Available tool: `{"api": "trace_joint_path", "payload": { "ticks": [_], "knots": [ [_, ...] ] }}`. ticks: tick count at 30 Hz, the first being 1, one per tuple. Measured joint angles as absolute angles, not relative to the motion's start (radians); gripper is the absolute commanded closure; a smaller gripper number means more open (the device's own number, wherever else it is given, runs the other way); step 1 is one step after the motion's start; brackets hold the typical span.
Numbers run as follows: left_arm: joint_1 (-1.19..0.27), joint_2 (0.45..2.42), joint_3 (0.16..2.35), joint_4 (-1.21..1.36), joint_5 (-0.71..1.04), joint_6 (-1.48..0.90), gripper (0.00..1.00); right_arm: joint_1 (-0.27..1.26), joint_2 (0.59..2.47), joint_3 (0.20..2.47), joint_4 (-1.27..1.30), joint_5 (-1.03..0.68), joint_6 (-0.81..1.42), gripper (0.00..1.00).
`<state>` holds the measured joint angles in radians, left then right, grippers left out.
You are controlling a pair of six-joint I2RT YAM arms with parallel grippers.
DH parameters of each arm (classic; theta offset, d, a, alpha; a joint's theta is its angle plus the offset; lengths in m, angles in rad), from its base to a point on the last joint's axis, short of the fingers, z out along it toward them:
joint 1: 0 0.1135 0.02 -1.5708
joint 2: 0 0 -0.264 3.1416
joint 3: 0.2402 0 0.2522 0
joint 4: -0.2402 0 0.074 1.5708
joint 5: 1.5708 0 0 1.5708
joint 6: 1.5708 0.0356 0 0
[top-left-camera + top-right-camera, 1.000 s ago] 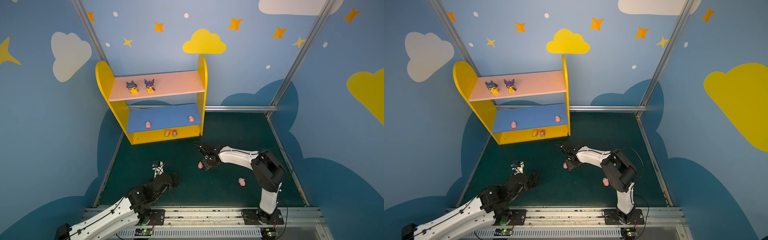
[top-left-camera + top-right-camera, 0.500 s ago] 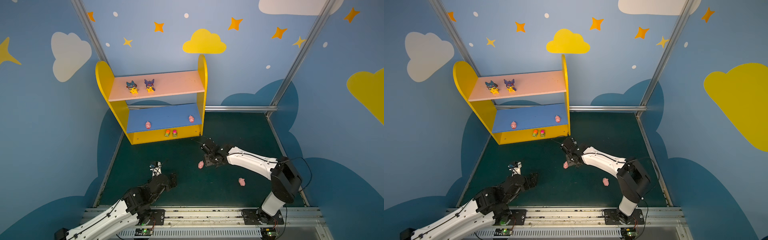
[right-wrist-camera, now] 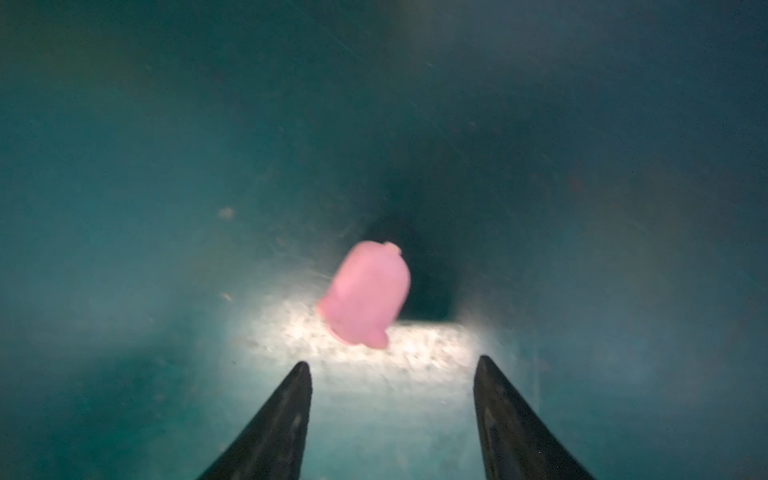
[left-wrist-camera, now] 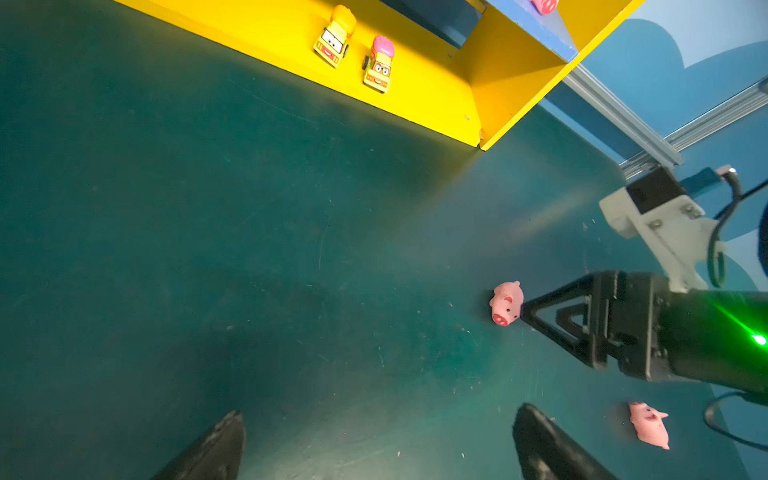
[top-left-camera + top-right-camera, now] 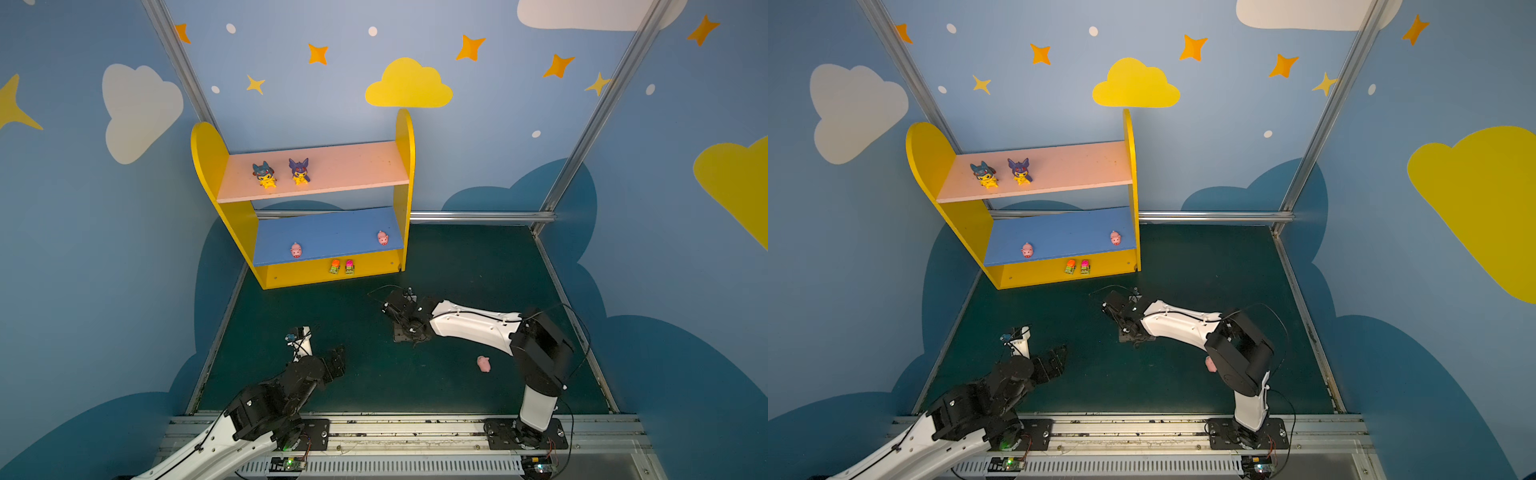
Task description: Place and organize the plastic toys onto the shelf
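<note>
The shelf [image 5: 405, 174] stands at the back left. Two hooded yellow figurines [image 5: 264, 174] [image 5: 299, 170] sit on its pink board, two pink pigs [image 5: 295, 250] [image 5: 382, 237] on the blue board, and two cars [image 5: 335, 266] [image 5: 349, 266] on the yellow base. My right gripper [image 3: 394, 362] points down at the floor, open, with a pink pig [image 3: 365, 291] lying just beyond its fingertips and not between them. In the left wrist view that pig [image 4: 507, 302] touches a right finger's tip. In both top views the gripper [image 5: 405, 328] hides it. Another pig [image 5: 483, 363] lies on the floor. My left gripper [image 4: 380, 412] is open and empty.
Green floor mat [image 5: 457, 266] enclosed by blue painted walls, with metal frame posts [image 5: 582, 137] at the corners. The right arm's elbow [image 5: 540, 345] stands close to the loose pig. A rail [image 5: 415, 428] runs along the front edge.
My right gripper has moved over the floor pig, which now shows in neither top view, and its jaws have narrowed. The right elbow swung. The left gripper has barely moved.
</note>
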<state>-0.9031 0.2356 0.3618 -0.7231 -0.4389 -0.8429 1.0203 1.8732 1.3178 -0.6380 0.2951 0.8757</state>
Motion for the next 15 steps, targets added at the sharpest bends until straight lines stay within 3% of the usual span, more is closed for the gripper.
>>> {"api": "trace_joint_path", "payload": {
  "ticks": [15],
  "knots": [
    [-0.901, 0.189, 0.362, -0.767, -0.438, -0.834, 0.0, 1.024, 2.001, 1.392, -0.63, 0.289, 0.926, 0.5]
  ]
}}
